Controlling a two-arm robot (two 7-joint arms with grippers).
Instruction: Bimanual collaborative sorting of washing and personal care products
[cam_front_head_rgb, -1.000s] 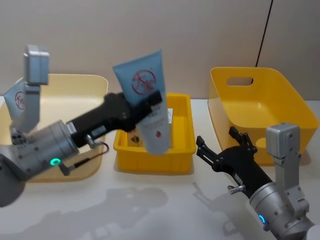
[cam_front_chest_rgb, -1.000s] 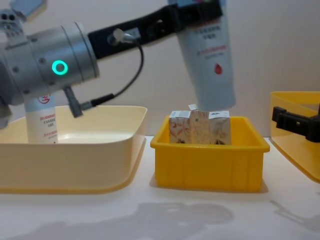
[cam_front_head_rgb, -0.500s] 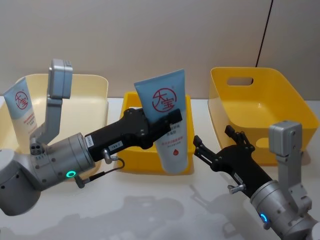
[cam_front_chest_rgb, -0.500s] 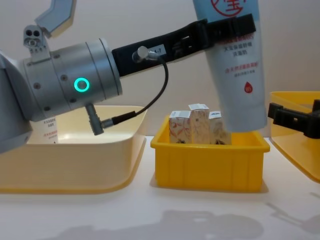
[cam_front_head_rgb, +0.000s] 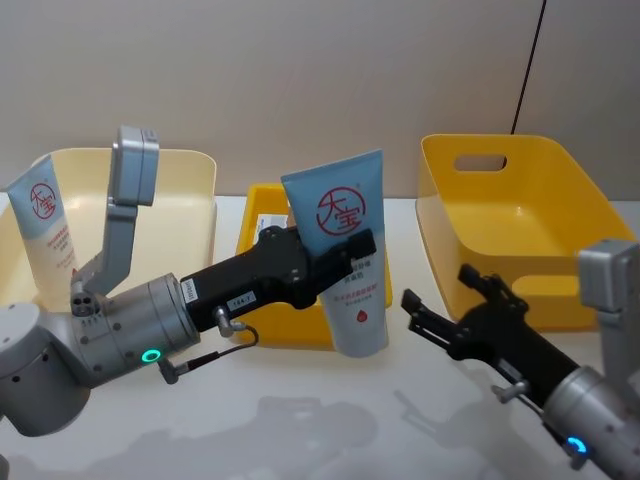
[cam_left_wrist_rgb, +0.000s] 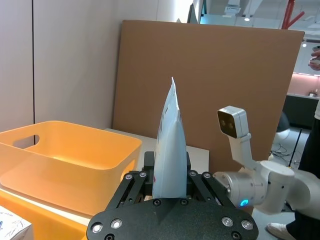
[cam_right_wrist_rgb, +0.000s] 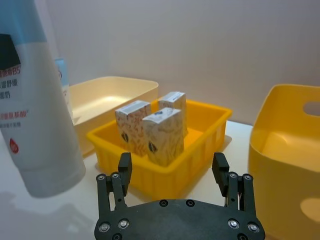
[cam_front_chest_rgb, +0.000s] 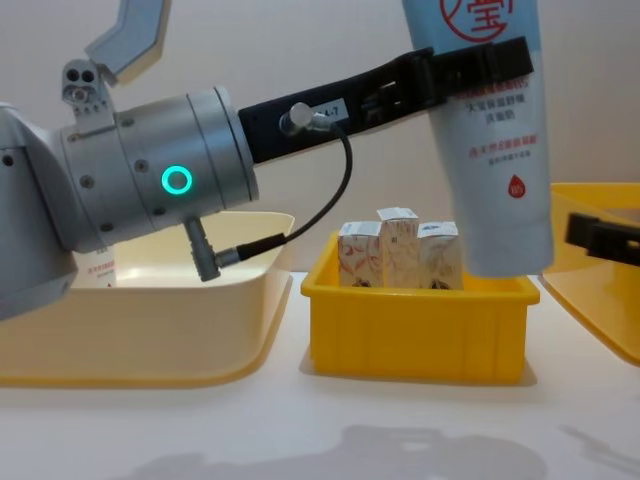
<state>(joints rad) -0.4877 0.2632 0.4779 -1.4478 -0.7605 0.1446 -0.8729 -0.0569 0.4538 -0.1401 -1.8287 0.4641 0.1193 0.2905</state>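
Observation:
My left gripper (cam_front_head_rgb: 345, 262) is shut on a pale-blue tube (cam_front_head_rgb: 338, 205) with a red ringed logo. It holds the tube upright, cap down, above the table in front of the small yellow bin (cam_front_head_rgb: 258, 200). The chest view shows this tube (cam_front_chest_rgb: 495, 150) at the bin's right end, in the left gripper (cam_front_chest_rgb: 490, 70). A second tube (cam_front_head_rgb: 42, 235) stands in the cream tray (cam_front_head_rgb: 190, 190). Three white cartons (cam_front_chest_rgb: 400, 255) with orange print stand in the small bin (cam_front_chest_rgb: 415, 330). My right gripper (cam_front_head_rgb: 435, 315) is open and holds nothing, just right of the held tube and apart from it.
A large yellow bin (cam_front_head_rgb: 520, 230) with a handle slot stands at the right, behind the right arm. The cream tray takes up the left of the table. In the right wrist view, the cartons (cam_right_wrist_rgb: 160, 127) lie ahead of the open gripper (cam_right_wrist_rgb: 172, 172).
My left gripper has carried the tube from above the small bin rightward and toward me, turning it upright. My right gripper has shifted slightly right, still open.

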